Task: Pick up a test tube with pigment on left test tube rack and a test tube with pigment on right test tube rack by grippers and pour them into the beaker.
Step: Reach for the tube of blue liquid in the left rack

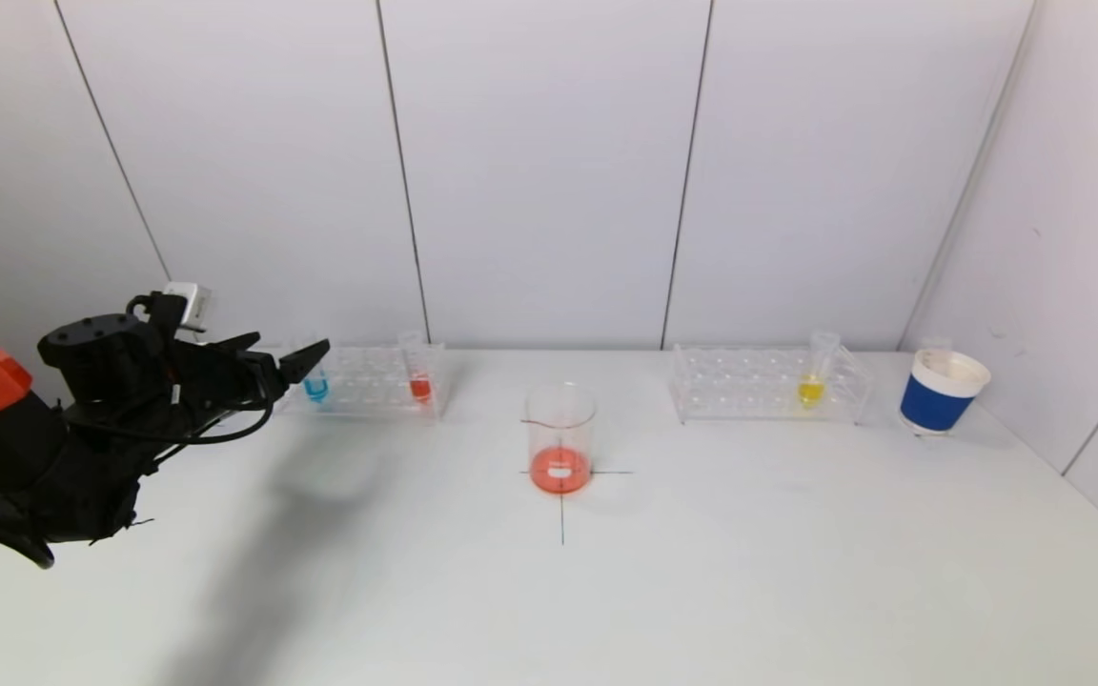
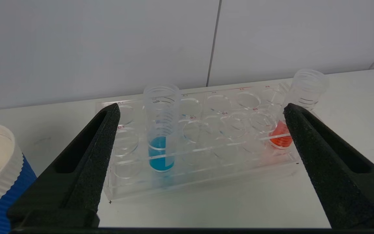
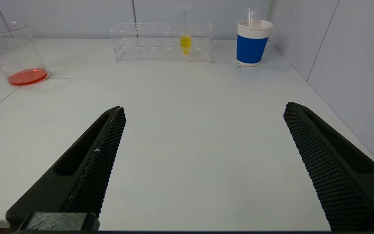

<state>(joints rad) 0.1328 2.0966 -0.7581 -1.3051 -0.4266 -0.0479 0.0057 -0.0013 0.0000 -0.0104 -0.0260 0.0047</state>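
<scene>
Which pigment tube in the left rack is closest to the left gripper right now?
The blue tube: it stands almost straight ahead of the open left gripper, while the red tube leans at the rack's far end.

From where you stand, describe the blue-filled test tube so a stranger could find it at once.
Start at the clear plastic test tube rack on the left, against the white back wall. The clear tube holding blue liquid stands upright near its outer end, just ahead of the open left gripper. Its only neighbour there, the tube at the opposite end, holds red-orange liquid.
</scene>
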